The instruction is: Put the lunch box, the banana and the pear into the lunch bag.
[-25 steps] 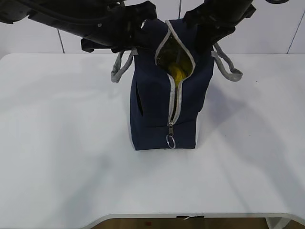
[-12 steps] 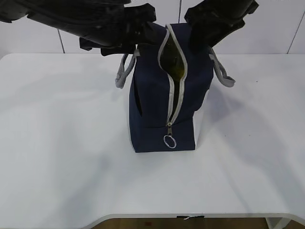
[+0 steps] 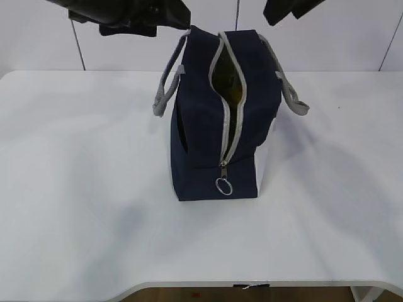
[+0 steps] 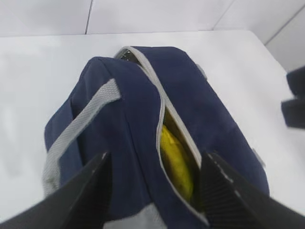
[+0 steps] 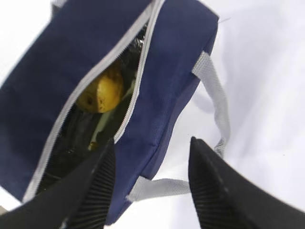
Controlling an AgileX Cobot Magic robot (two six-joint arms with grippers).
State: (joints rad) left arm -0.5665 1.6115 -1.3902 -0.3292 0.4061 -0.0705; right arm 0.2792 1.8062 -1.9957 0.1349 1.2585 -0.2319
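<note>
The navy lunch bag (image 3: pixel 201 138) stands upright mid-table, its grey zipper undone along the top and partway down the front. Yellow fruit (image 5: pixel 102 90) with brown specks shows through the slit and appears again as yellow fruit (image 4: pixel 176 162) in the left wrist view. I cannot tell whether it is the banana or the pear. A pale green strip (image 5: pixel 101 125) lies under it. The lunch box is hidden. My left gripper (image 4: pixel 156 157) hangs open above the bag's top, holding nothing. My right gripper (image 5: pixel 152 142) is open over the bag's side and a handle (image 5: pixel 217 100).
The white table (image 3: pixel 75 189) spreads wide on all sides of the bag, with its front edge near the bottom of the exterior view. Grey handles (image 3: pixel 165 88) droop on both sides. The zipper's ring pull (image 3: pixel 224 186) hangs low on the front. Both arms (image 3: pixel 132 12) are high.
Both grippers opened and let go of the bag's top, then rose away. The bag's mouth narrowed and the handles dropped to the sides.
</note>
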